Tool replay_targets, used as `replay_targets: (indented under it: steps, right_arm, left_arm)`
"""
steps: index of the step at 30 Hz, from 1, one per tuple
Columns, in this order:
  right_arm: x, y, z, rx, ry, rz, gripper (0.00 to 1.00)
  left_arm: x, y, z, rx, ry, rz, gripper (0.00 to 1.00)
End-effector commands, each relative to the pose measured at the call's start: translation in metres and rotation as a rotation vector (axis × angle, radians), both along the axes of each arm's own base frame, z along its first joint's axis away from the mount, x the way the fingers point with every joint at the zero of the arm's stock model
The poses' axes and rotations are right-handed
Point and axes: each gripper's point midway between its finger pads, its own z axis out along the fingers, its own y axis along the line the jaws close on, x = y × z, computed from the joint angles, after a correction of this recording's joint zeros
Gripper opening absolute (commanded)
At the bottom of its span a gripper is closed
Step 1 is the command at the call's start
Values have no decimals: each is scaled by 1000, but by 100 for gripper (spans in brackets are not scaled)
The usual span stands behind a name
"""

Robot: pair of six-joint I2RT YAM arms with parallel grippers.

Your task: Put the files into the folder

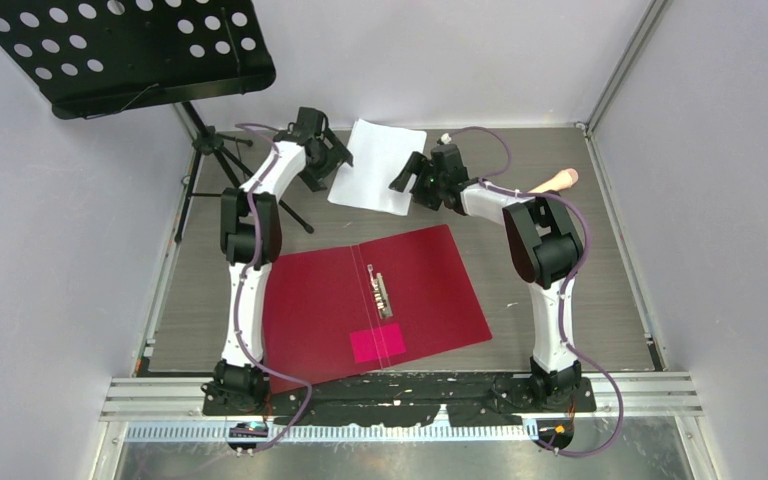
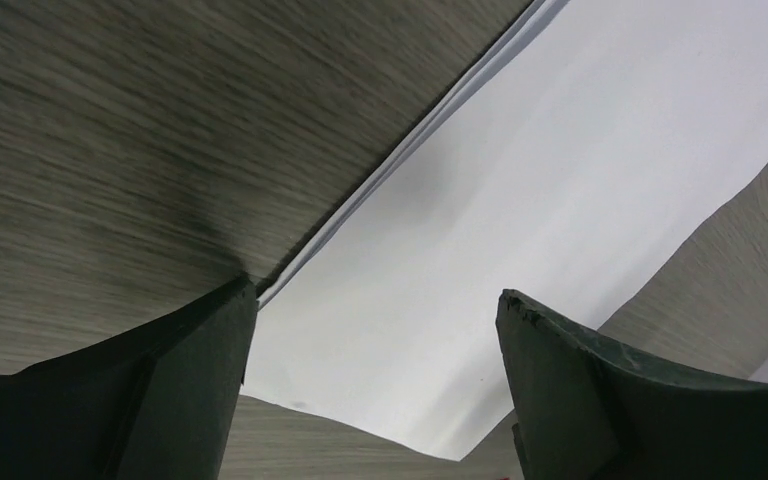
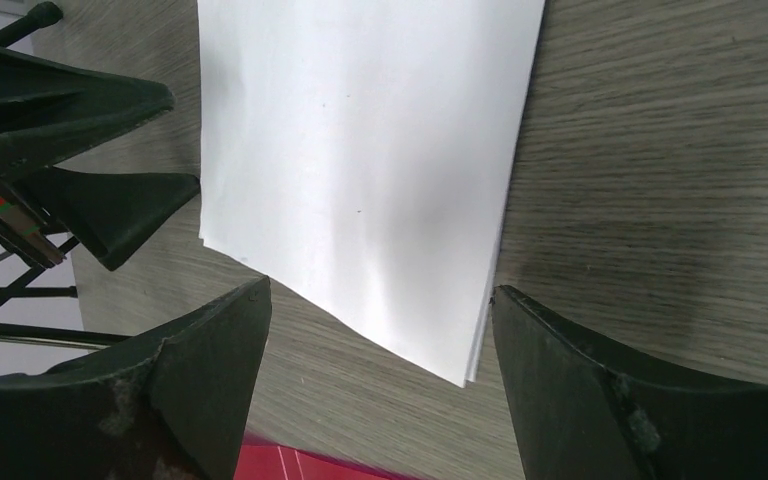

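Gaping, left pincer [image 1: 334, 163] and right pincer [image 1: 407, 182] flank files [image 1: 375, 160]; overhead alone shows folder [image 1: 330, 300] open.

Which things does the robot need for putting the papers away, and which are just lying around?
For the job: the white files; the open red folder.
Just lying about: the black music stand; the peach-coloured thing beside the right arm.

Black perforated music stand [image 1: 130, 50] far left — beige object [image 1: 560, 181] far right.
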Motion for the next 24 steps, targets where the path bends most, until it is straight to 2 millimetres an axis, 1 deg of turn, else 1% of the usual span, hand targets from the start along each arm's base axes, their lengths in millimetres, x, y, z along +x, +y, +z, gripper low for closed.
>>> replay_targets:
  steps: [1,6,9,12,14,17,18,19,23,24]
  right_arm:
    - [13,0,16,3,-48,-7,87]
    - [16,4,16,-1,-41,12,88]
    - [17,1,15,-19,-43,11,88]
    - [15,0,14,-33,-38,15,88]
    - [15,-1,13,-40,-35,18,88]
    - [10,-7,14,-54,-34,11,88]
    - [11,-11,21,-54,-48,7,88]
    - [9,-13,21,-55,-48,5,88]
    - [13,-24,42,-43,-82,1,88]
    - [16,-28,51,-46,-103,-4,88]
  left_arm:
    - [-9,-11,-5,-113,82,92,91]
    - [-21,-22,-8,-135,129,91,93]
    - [-28,-38,-9,-159,146,61,91]
    - [-37,-52,-10,-162,163,33,87]
    - [-42,-60,-10,-162,170,14,81]
    - [-49,-58,-10,-115,178,12,78]
    - [-50,-56,-10,-105,182,17,77]
    - [-53,-53,-10,-92,190,23,77]
    - [-59,-46,-11,-54,206,30,76]
    - [-60,-45,-10,-49,204,30,76]
